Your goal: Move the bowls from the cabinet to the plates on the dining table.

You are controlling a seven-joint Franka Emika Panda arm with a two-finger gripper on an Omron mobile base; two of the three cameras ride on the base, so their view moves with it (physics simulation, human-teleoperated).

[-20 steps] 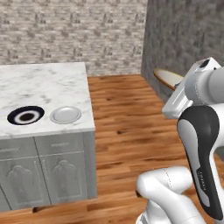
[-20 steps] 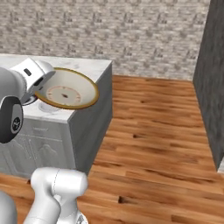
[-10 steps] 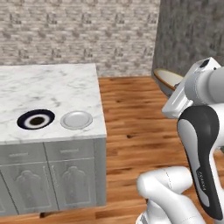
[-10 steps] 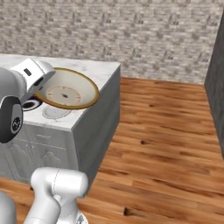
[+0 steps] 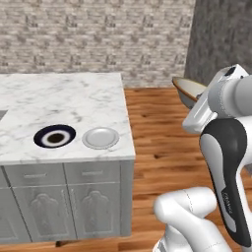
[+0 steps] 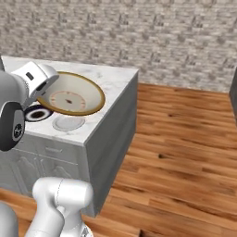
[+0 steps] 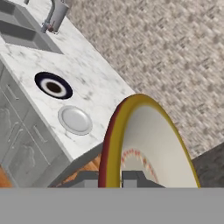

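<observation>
My gripper (image 7: 111, 178) is shut on the rim of a tan bowl (image 7: 148, 144) with a cream inside and a brownish rim. The bowl (image 5: 189, 90) hangs tilted in the air beyond the right end of the dining table (image 5: 74, 98). From the right base view the bowl (image 6: 71, 95) overlaps the marble top (image 6: 115, 76). Two plates lie side by side near the table's front right corner: a black plate (image 5: 55, 136) and a pale grey plate (image 5: 100, 138). Both are bare, and they show again as the black plate (image 7: 53, 85) and the grey plate (image 7: 75, 120).
A sink (image 7: 22, 30) with a tap (image 7: 54, 15) is set into the marble further left. Wood floor (image 6: 185, 139) spreads to the right of the table. A brick wall (image 5: 98, 34) runs behind. A tall dark grey block (image 5: 221, 39) stands at the back right; whether it is the cabinet I cannot tell.
The base has driven, so the whole scene shifts: the table and plates have slid right and closer in the left base view. The bowl stays in my grip.
</observation>
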